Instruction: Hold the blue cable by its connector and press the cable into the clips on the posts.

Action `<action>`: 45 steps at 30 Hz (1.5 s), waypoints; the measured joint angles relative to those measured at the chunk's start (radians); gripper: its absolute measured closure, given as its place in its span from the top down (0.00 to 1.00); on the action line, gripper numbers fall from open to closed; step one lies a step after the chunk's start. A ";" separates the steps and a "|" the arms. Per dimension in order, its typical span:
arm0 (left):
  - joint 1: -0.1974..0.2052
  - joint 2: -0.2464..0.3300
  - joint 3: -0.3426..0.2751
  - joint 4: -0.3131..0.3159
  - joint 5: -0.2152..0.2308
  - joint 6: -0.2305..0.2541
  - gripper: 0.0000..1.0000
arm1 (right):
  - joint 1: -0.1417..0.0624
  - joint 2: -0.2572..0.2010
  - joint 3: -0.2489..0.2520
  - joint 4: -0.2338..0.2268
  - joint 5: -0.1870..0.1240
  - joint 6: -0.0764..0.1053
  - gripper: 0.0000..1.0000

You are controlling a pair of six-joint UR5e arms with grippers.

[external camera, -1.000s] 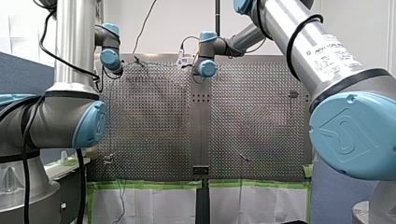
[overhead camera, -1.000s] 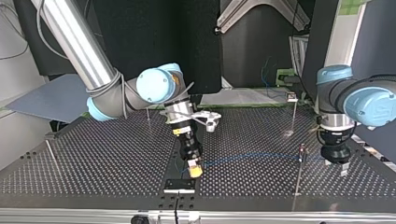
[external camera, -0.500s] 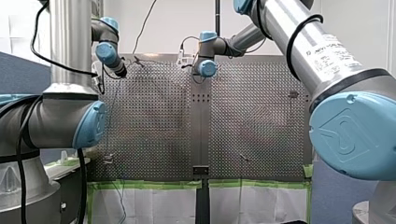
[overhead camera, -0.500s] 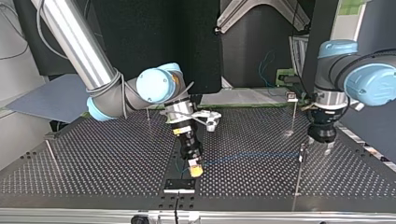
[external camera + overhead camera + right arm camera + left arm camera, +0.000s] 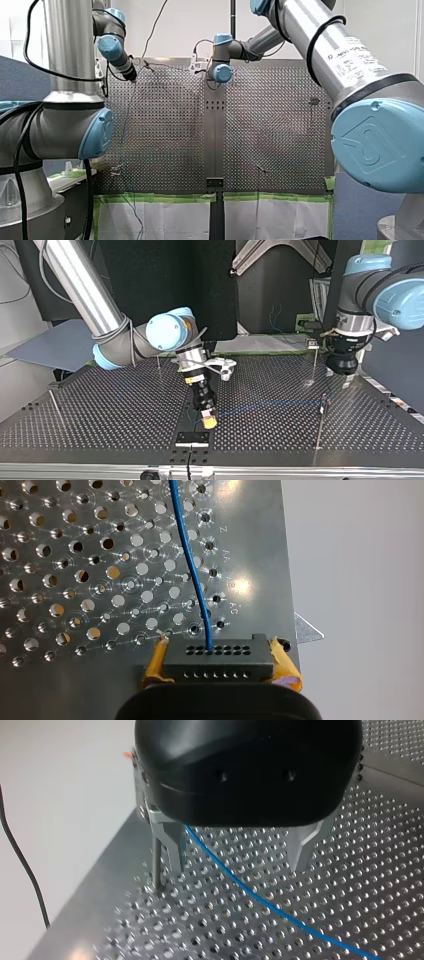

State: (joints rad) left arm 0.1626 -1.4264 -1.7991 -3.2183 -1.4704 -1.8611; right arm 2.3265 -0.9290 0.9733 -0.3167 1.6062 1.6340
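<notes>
1. One thing that could go wrong: the left gripper (image 5: 235,864) comes down beside the thin post (image 5: 156,862), and one of its metal fingers (image 5: 170,840) bumps it. The post stands just beside that finger, so a small slip sideways could bend it or knock it over.
2. The blue cable (image 5: 260,901) could also miss the clip. It runs under the left gripper, between the two fingers, low over the table (image 5: 360,885) with the holes. It is thin, so it could slide off to one side when it is pushed.
3. A hard pull on the cable could tug the connector (image 5: 218,660) out of the right gripper (image 5: 209,421). Then the cable would go loose and flop.
4. The left gripper's fingers are wide apart and hold nothing. The pictures do not show whether the near finger touches the post.
5. The right gripper is closed tight on the black connector, with a yellow pad (image 5: 156,662) on each side of it. The cable comes out of the connector's front and runs straight ahead of the gripper over the table.
6. The clips are too small to tell whether the cable sits in one yet.
</notes>
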 joint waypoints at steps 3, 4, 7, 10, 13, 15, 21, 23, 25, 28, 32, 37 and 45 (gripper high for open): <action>0.000 0.024 0.003 -0.025 0.001 0.023 1.00 | 0.000 0.000 0.000 0.000 0.000 0.000 0.00; 0.000 0.034 0.003 -0.034 0.003 0.033 1.00 | 0.000 0.000 0.000 0.000 0.000 0.000 0.00; 0.000 0.060 0.004 -0.059 0.019 0.058 1.00 | 0.000 0.000 0.000 0.001 0.000 0.000 0.00; -0.004 0.087 0.004 -0.068 0.043 0.086 1.00 | -0.001 0.000 0.000 0.002 0.000 0.000 0.00; -0.008 0.115 0.004 -0.058 0.070 0.114 1.00 | -0.001 0.000 0.000 0.003 0.000 0.001 0.00; -0.011 0.131 0.005 -0.046 0.085 0.130 1.00 | -0.001 0.000 0.000 0.003 0.000 0.001 0.00; -0.020 0.129 0.007 0.000 0.116 0.181 1.00 | 0.000 0.001 0.000 0.005 0.000 0.004 0.00; -0.026 0.113 0.010 0.008 0.119 0.197 1.00 | 0.000 0.001 0.000 0.005 0.000 0.004 0.00; -0.032 0.096 0.013 0.012 0.119 0.211 1.00 | 0.000 0.001 0.000 0.005 0.000 0.005 0.00; -0.038 0.081 0.015 0.016 0.112 0.227 1.00 | 0.000 0.002 0.000 0.005 0.000 0.006 0.00; -0.044 0.077 0.015 0.032 0.105 0.224 1.00 | -0.001 0.003 0.000 0.005 0.000 0.006 0.00; -0.047 0.076 0.015 0.051 0.102 0.214 1.00 | -0.002 0.004 0.000 0.005 0.000 0.006 0.00; -0.051 0.076 0.015 0.064 0.094 0.198 1.00 | -0.002 0.006 0.000 0.005 0.000 0.007 0.00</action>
State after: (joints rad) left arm 0.1120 -1.3503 -1.7839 -3.1542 -1.3760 -1.6630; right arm 2.3248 -0.9229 0.9734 -0.3115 1.6062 1.6405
